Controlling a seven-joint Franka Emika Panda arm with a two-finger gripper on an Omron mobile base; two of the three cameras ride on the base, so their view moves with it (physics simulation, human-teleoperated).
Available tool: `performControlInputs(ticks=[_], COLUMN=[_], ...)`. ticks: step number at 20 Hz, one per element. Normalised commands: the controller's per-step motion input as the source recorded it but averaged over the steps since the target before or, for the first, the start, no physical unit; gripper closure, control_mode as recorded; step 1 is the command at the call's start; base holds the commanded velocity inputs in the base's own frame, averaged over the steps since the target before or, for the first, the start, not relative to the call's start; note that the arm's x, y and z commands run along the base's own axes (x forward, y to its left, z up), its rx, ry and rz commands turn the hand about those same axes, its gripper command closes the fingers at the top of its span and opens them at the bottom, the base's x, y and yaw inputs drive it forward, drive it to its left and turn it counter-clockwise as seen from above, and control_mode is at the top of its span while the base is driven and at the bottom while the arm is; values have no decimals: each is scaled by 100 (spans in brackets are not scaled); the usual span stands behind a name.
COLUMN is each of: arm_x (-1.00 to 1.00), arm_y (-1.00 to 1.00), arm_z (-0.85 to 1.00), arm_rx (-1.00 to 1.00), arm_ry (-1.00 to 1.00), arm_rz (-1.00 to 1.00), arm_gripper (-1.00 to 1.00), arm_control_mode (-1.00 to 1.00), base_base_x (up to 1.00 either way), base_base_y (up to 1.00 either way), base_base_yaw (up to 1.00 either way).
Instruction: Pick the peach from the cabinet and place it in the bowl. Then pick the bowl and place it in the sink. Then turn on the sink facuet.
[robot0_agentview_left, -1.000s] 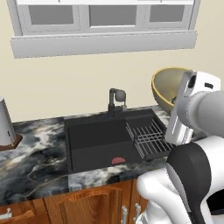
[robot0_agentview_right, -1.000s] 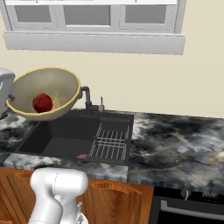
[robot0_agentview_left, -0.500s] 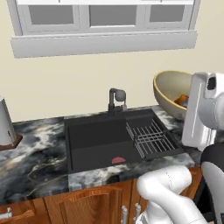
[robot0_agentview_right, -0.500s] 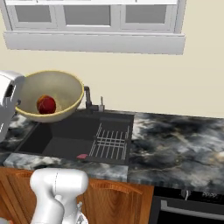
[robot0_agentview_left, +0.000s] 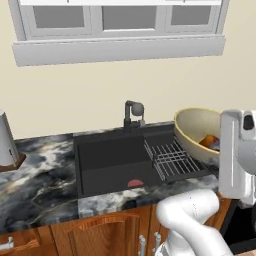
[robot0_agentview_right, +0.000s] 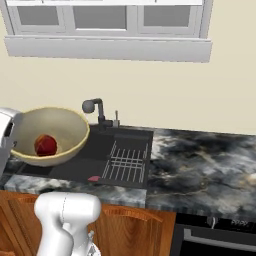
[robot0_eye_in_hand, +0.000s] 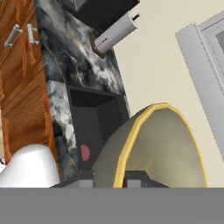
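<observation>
1. Bowl (robot0_agentview_right: 47, 136) hangs pinched by its rim in the hand (robot0_eye_in_hand: 118, 179), the jaws narrow on the yellow edge, the bowl tilted and clear of the desk (robot0_agentview_right: 200, 165).
2. Peach (robot0_agentview_right: 45, 145) lies inside the bowl, just ahead of the hand.
3. Step in hand, as I judge it: carrying the bowl to the sink (robot0_agentview_left: 107, 160), which lies below and beyond the hand.
4. Next move calls for lowering the bowl level into the basin, then reaching for the sink facuet (robot0_agentview_left: 132, 114) behind it.
</observation>
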Motion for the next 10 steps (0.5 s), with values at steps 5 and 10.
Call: performControlInputs(ticks=[5, 10], arm_x=[-11, 6], arm_y=[71, 97], arm_z=[-29, -32], arm_rx=[-3, 0], arm_ry=[21, 26], arm_rz=[-19, -15], arm_gripper=[100, 100], arm_control_mode=[-100, -100], base_base_x=[0, 0], base_base_y=[0, 0], base_base_yaw=[0, 0])
